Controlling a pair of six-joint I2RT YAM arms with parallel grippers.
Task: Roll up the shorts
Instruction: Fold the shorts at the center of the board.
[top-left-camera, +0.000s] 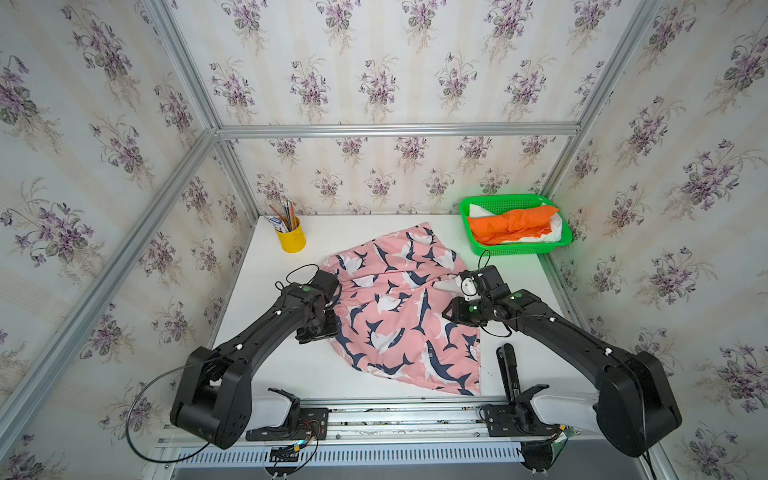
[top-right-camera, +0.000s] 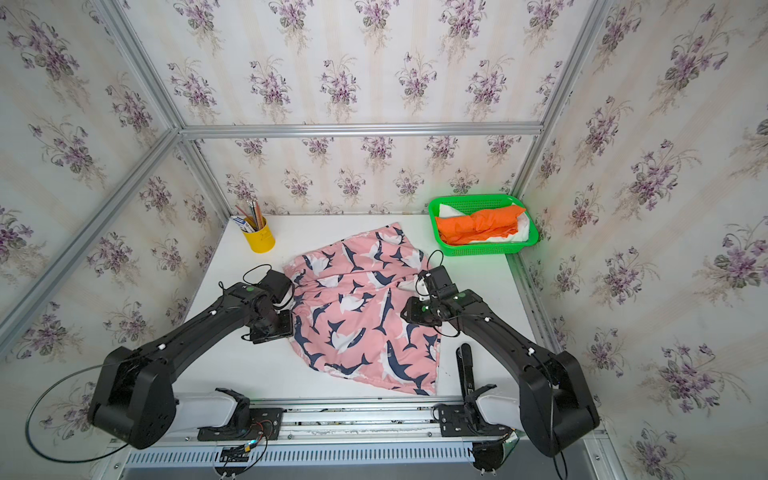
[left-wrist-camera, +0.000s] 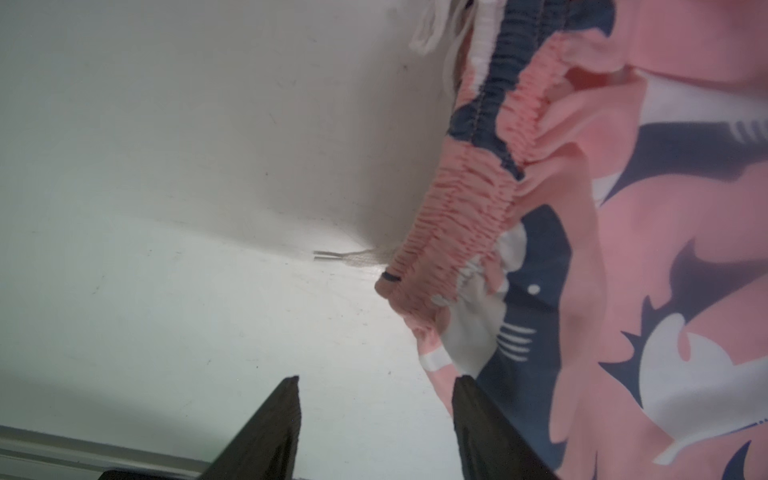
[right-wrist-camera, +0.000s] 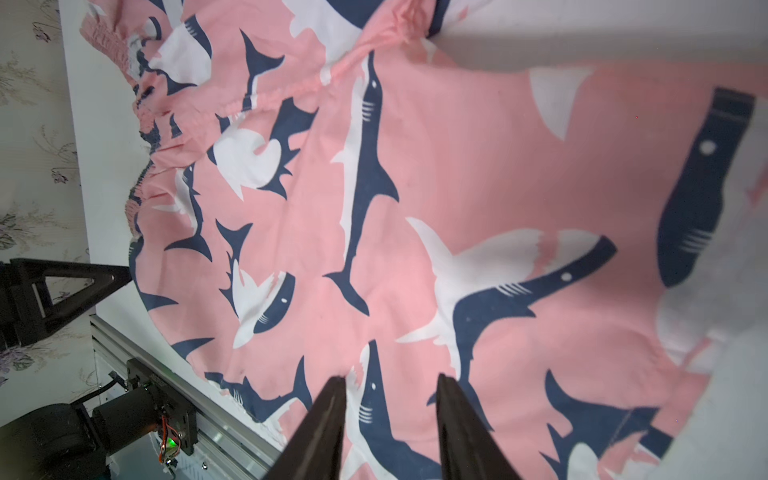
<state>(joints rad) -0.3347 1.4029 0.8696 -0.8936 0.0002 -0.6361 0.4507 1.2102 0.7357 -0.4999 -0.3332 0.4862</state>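
Left fingers (left-wrist-camera: 270, 428), right fingers (right-wrist-camera: 328, 424) parted, empty, flanking shark shorts (top-left-camera: 399, 316); pencil cup (top-left-camera: 292, 240), basket (top-left-camera: 519, 249) behind.

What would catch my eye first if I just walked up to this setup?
The pink shark-print shorts sprawl across the middle of the white table, with the black left arm and right arm poised at either side. In the far right corner, a bright green basket holds orange shorts lying over white shorts. A yellow pencil cup stands at the far left.
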